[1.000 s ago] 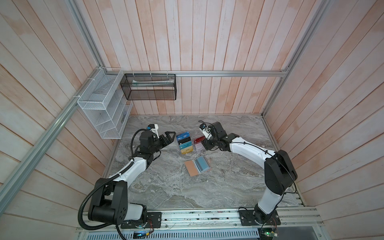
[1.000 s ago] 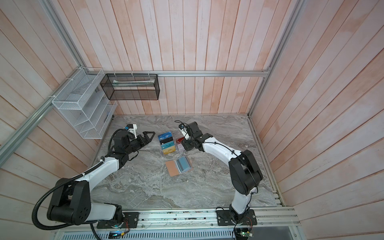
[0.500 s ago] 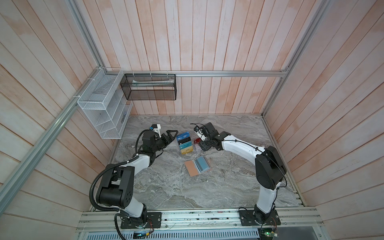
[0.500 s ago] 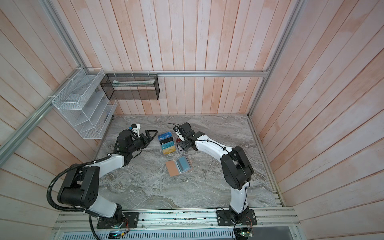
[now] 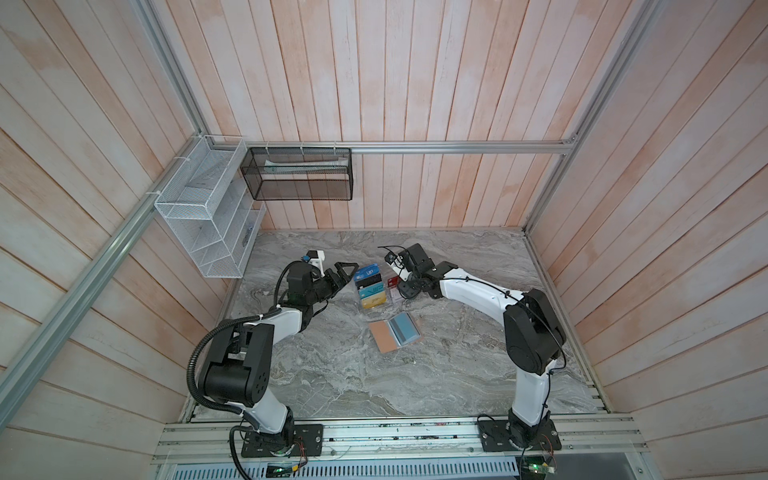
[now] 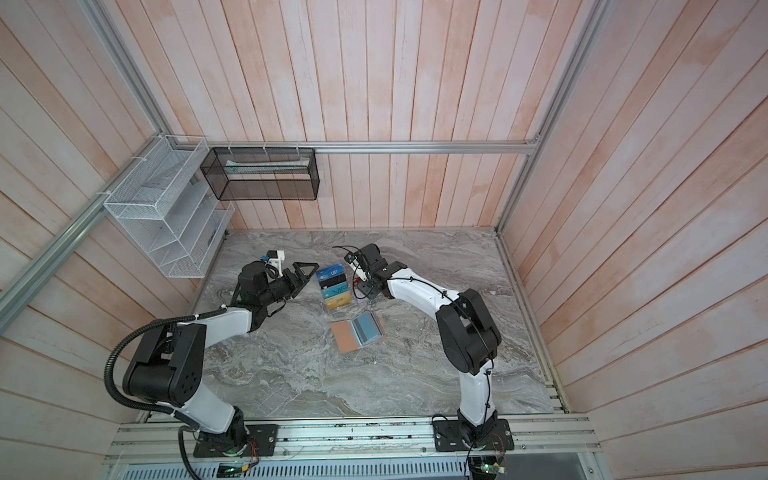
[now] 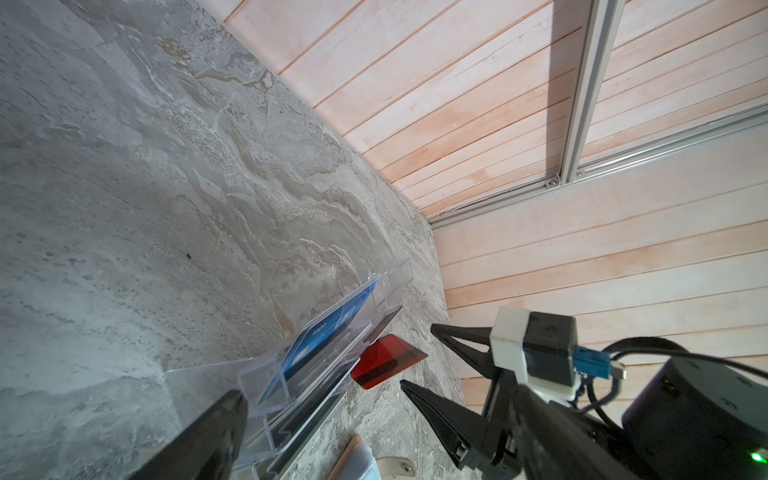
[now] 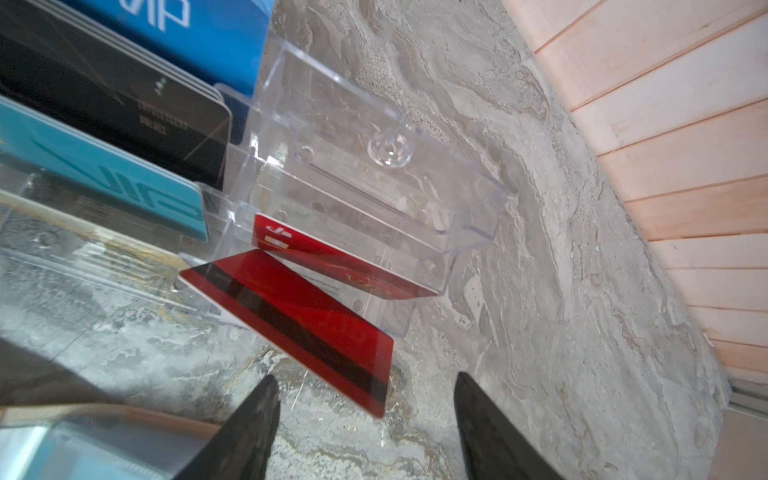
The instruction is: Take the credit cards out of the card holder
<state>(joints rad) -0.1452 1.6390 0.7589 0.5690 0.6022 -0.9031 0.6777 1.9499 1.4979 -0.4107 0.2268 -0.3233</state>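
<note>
The card holder (image 5: 380, 340) lies open on the marble, tan-pink cover page on the left. A blue-grey credit card (image 5: 404, 330) with a darker stripe sits in its right sleeve. My right gripper (image 8: 365, 380) is open beside a clear acrylic stand (image 5: 376, 286). A red card with a dark stripe (image 8: 299, 328) leans tilted from the stand's front. Its lower corner sits between the jaws, and neither finger touches it. My left gripper (image 5: 348, 275) is wide open and holds nothing, just left of the stand. Both of its fingers (image 7: 224, 415) show in the left wrist view.
The stand holds blue (image 8: 187, 20), black (image 8: 124, 108) and teal (image 8: 104, 174) cards and a second red card (image 8: 332, 266). A white wire rack (image 5: 208, 224) and a black mesh basket (image 5: 299, 174) hang on the back-left walls. Wooden walls enclose the marble top.
My right gripper has moved down and left, closer to the stand's right side, and its jaws have narrowed a little. My left gripper has edged toward the stand.
</note>
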